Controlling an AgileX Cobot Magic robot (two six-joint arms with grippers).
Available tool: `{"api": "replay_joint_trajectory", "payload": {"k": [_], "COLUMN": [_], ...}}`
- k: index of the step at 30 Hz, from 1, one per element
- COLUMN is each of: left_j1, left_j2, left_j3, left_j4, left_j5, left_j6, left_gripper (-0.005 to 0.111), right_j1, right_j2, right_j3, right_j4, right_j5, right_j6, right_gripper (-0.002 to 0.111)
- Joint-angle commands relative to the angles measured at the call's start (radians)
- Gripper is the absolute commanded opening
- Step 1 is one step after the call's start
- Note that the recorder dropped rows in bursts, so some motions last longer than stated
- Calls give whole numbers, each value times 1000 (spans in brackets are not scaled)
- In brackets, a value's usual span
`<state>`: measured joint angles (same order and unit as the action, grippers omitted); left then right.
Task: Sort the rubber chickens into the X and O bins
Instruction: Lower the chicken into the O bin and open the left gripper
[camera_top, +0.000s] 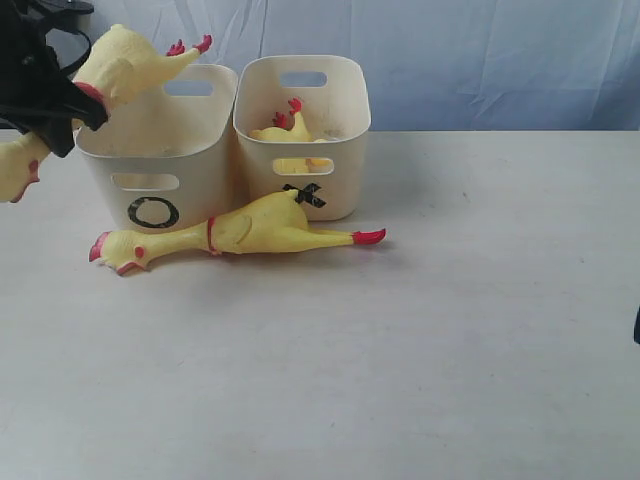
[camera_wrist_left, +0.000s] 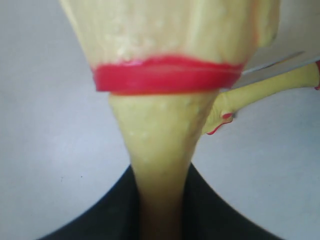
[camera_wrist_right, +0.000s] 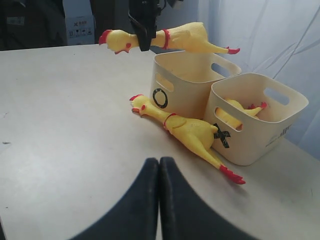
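The left gripper (camera_top: 60, 98) is clamped round the neck of one rubber chicken (camera_top: 130, 60), just on the head side of its red band, and holds it up in the air. The toy's long axis runs crosswise through the jaws. Its head hangs out on the side away from the bins, and its body and red feet reach over the rim of the O bin (camera_top: 150, 160), which stands just below and beside the gripper. It looks longer than the bin, so I'd guess it has to go in tipped, feet first. The X bin (camera_top: 340, 150) stands just beyond the O bin and holds a second chicken (camera_top: 285, 128). A third chicken (camera_top: 250, 228) lies on the table (camera_top: 450, 350) along the front of both bins, lower than the gripper and not in its way. The right gripper (camera_wrist_right: 159, 167) is closed on nothing, well apart.
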<state>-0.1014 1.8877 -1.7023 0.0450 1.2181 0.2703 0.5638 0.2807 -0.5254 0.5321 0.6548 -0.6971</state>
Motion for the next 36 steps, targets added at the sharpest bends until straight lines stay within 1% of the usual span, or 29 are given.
{"api": "replay_joint_trajectory", "payload": {"k": [1, 4, 13, 21, 31, 36], "left_j1": [0, -1, -1, -1, -1, -1], "left_j2": [8, 12, 12, 12, 12, 12], "left_j3": [-10, -10, -10, -10, -10, -10], "left_j4": [-30, -45, -45, -53, -55, -69], "left_j5": [0, 3, -23, -34, -60, -115], "left_j6": [-3, 3, 3, 3, 3, 1], "left_gripper": [0, 2, 16, 26, 26, 26], "right_j1": [-5, -5, -5, -5, -5, -5], "right_j2": [-4, -4, -4, -4, -4, -4], "right_j3": [5, 5, 5, 5, 5, 5], "right_j4": [0, 0, 0, 0, 0, 0], "right_j5": [-7, -7, -7, -7, -7, -7], "right_j6": [1, 1, 1, 1, 1, 3], "right_gripper": [0, 0, 0, 0, 0, 0]}}
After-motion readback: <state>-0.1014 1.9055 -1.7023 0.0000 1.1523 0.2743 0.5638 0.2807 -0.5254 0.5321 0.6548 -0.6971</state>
